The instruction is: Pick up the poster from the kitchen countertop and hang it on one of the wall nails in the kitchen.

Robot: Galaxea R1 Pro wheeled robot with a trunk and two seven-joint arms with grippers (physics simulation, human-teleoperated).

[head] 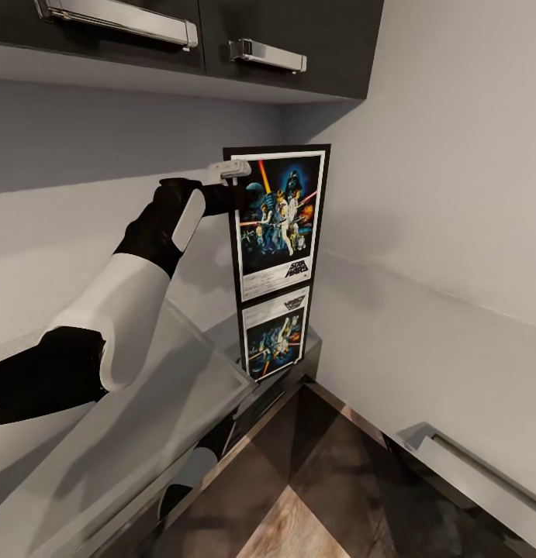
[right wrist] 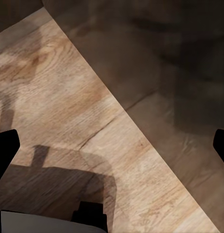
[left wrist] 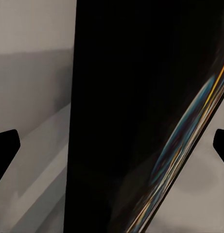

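Observation:
The poster [head: 281, 223] stands upright on the kitchen countertop [head: 143, 418] in the corner, its lower edge meeting its own mirror image in the glossy slab. My left gripper [head: 233, 184] reaches to the poster's upper left edge. In the left wrist view the poster [left wrist: 131, 116] appears as a dark slab with a colourful sliver, lying between the spread fingertips [left wrist: 6, 145] of the left gripper [left wrist: 112, 145], which is open. My right gripper [right wrist: 112, 145] hangs open over the wooden floor [right wrist: 92, 111], holding nothing.
Dark upper cabinets with metal handles [head: 266, 54] hang just above the poster. Pale walls [head: 438, 232] close the corner behind and to the right. A grey ledge [head: 469, 473] juts at the lower right, with wood floor [head: 299, 527] below the counter's edge.

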